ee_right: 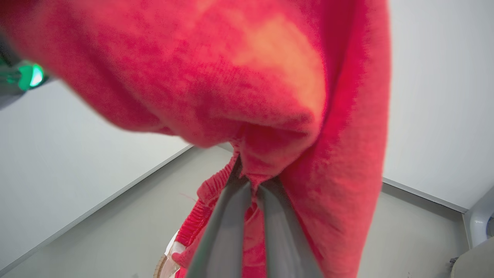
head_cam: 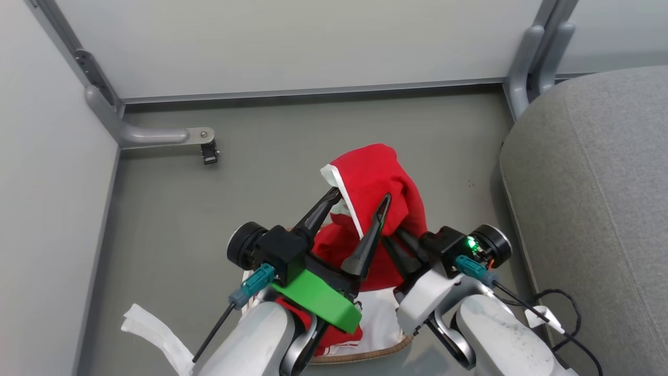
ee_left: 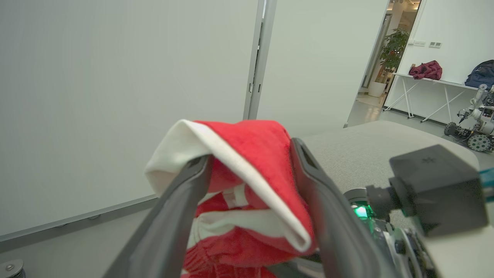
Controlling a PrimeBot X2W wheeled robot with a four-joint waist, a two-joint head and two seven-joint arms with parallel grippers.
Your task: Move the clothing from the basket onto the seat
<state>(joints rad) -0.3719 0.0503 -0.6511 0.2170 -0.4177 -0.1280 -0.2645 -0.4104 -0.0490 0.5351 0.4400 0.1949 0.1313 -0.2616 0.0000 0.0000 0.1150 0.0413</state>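
The soft bright red clothing with white trim is lifted clear of the grey floor and hangs at both grippers. In the head view it sits at 12 o'clock from the two wrists. Its long axis runs from 12 to 6 o'clock, with the rounded peak at 12 and the lower folds dropping toward the oval white basket with a brown woven rim at 6. A white-trimmed edge slants from about 11 down to 5 o'clock across the front of the garment.

The left gripper stands wide, its two long dark fingers well apart and pointing to 12 and 1 o'clock. The fabric is between them, with the white edge lying over the 11 o'clock fingertip; the fingers do not pinch it.

The right gripper has its fingers drawn nearly together, nipping a bunched fold of red cloth between the tips.

The large grey woven-fabric seat lies at 3 o'clock of the garment, apart from it.
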